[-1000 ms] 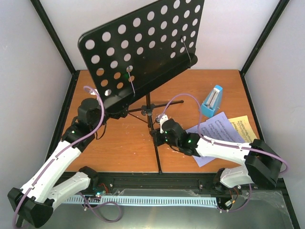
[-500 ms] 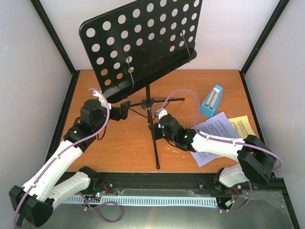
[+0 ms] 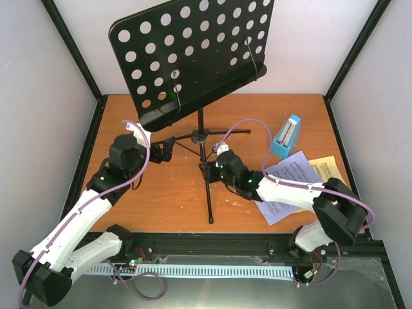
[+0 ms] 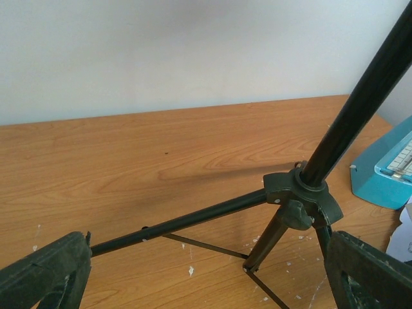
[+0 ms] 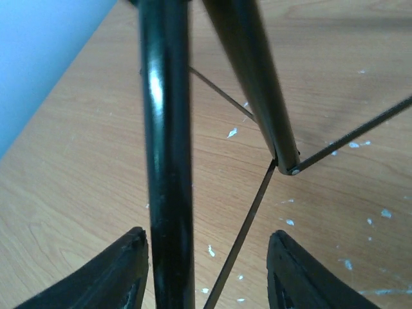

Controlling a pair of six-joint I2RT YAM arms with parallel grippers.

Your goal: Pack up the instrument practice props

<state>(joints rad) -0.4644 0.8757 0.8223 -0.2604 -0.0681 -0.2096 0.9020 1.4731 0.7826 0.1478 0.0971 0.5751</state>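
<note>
The black tripod music stand (image 3: 199,132) stands upright on the table, its round-holed desk (image 3: 193,51) tilted toward the back. My right gripper (image 3: 207,168) is open around the stand's near leg (image 5: 166,161). That leg lies close to the left finger (image 5: 122,273), with a gap to the right one. Wide open, my left gripper (image 3: 165,151) is held high above the left leg (image 4: 187,222). The blue metronome (image 3: 286,137) stands at the right. A pale purple page (image 3: 290,177) and a yellow page (image 3: 329,168) lie flat under my right arm.
White walls and black frame posts (image 3: 74,51) close in the table on three sides. The stand's thin braces (image 5: 248,219) run low over the wood between the legs. The metronome (image 4: 386,170) sits well to the right of the hub.
The stand has shifted slightly toward the back. My right gripper has opened off the near leg. The left gripper stayed wide open and shifted slightly.
</note>
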